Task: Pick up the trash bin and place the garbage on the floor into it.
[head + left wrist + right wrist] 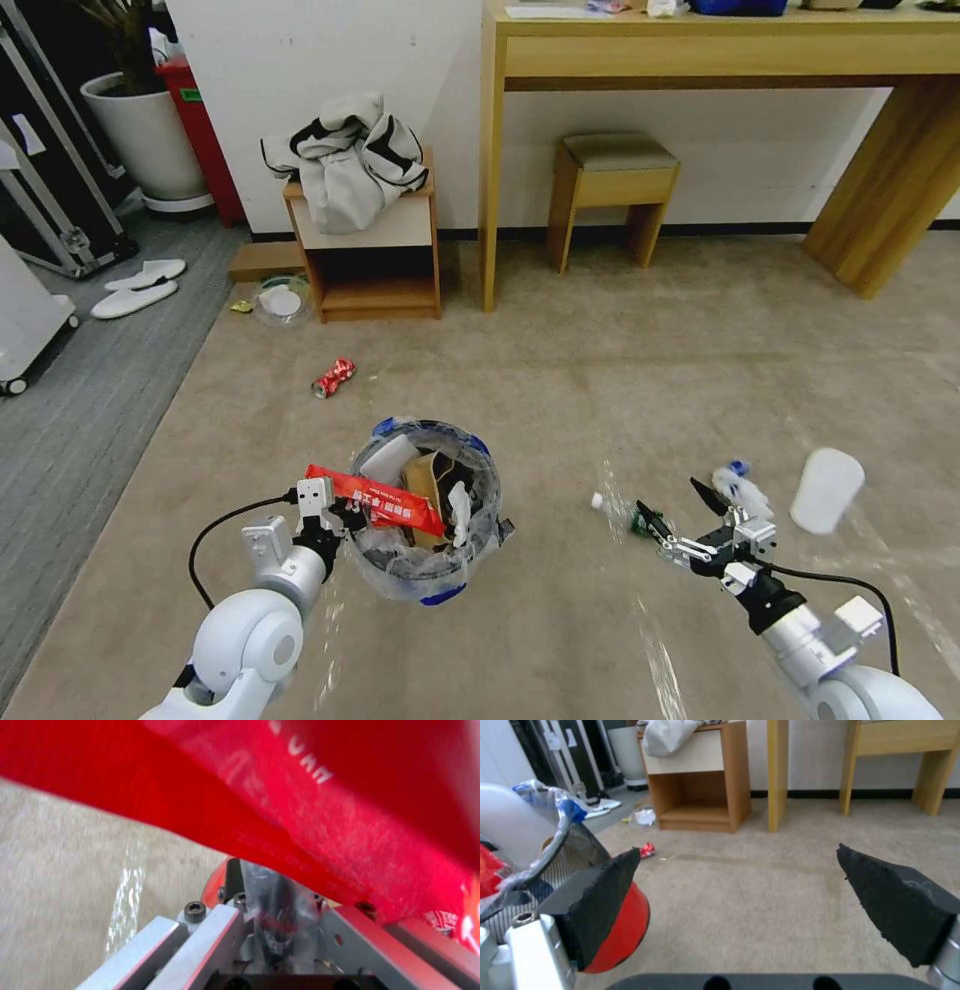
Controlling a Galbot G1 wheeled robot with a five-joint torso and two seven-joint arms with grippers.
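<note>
The bin [430,515] sits low in the middle of the head view on the beige floor [620,380], its mouth facing up and its clear liner crinkled over the rim. Inside it stand a brown carton [432,492] and white tissue [388,460], both roughly upright. A red wrapper [375,500] lies across the bin's left rim, its long axis running from the upper left down to the lower right, one end over the opening. The left gripper [325,520], at the lower left, meets the bin's left edge with its fingers shut; in the left wrist view the wrapper [310,795] drapes right over them. The right gripper [680,510], at the lower right, hangs well above the floor with its dark pads [900,900] spread wide and nothing between them. Under it lies a clear bottle [625,512] with a green label. A crushed red can [333,377] lies left of centre, well above the bin, pointing up and to the right. Two white slippers [140,285] lie side by side at the far left on grey carpet [70,430].
</note>
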